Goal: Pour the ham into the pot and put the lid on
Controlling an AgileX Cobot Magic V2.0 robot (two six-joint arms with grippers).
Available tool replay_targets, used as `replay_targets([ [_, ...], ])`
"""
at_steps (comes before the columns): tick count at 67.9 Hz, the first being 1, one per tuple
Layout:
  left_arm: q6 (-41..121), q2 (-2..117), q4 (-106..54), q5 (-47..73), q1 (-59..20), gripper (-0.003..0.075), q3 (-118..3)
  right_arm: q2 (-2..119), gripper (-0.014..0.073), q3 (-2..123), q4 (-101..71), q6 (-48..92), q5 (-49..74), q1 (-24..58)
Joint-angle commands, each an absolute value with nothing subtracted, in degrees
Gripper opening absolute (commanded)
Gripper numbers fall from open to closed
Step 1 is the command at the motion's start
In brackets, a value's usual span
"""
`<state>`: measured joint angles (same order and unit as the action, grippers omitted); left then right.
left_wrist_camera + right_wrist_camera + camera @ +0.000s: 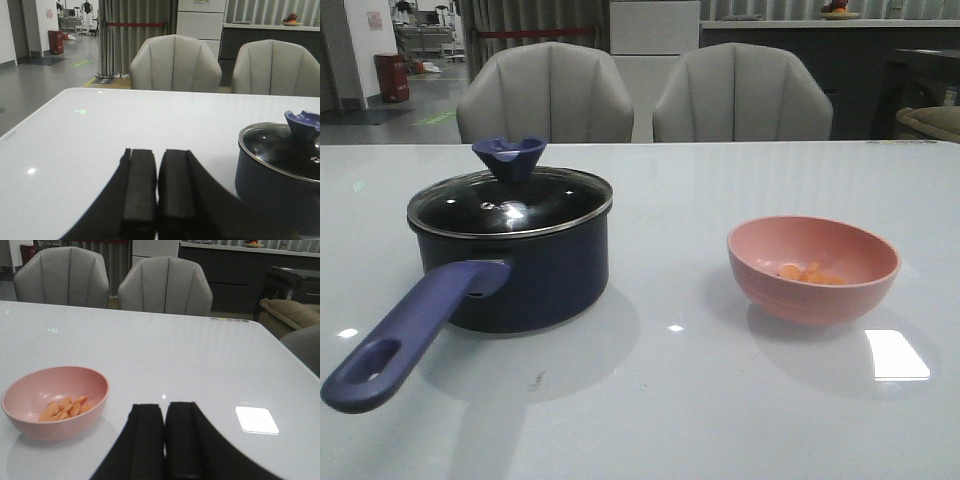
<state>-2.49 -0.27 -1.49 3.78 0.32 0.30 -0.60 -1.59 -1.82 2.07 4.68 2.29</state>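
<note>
The dark navy pot stands on the left of the white table, its purple-blue handle pointing toward the front left. The glass lid with its blue knob rests on the pot. The ham lies in a pink bowl on the right. Neither gripper shows in the front view. My left gripper is shut and empty, left of the pot. My right gripper is shut and empty, right of the bowl holding the ham.
Two grey chairs stand behind the table's far edge. A dark counter lies beyond them. The table's right edge runs near a sofa arm.
</note>
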Motion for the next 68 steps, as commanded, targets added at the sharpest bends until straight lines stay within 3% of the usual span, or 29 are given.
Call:
replay_targets([
  [1, -2.79, -1.33, -1.6, -0.75, 0.32, 0.0112, 1.51, -1.72, 0.0163, -1.25, -1.22, 2.05, 0.0, 1.92],
  [53, -2.79, -1.33, -1.6, -0.99, 0.32, 0.0112, 1.51, -1.72, 0.0163, -1.25, -1.22, 2.05, 0.0, 1.92],
  [68, -2.79, -1.33, -1.72, -14.75, 0.32, 0.0112, 1.19, -1.72, 0.0163, -1.25, -1.22, 2.05, 0.0, 1.92],
])
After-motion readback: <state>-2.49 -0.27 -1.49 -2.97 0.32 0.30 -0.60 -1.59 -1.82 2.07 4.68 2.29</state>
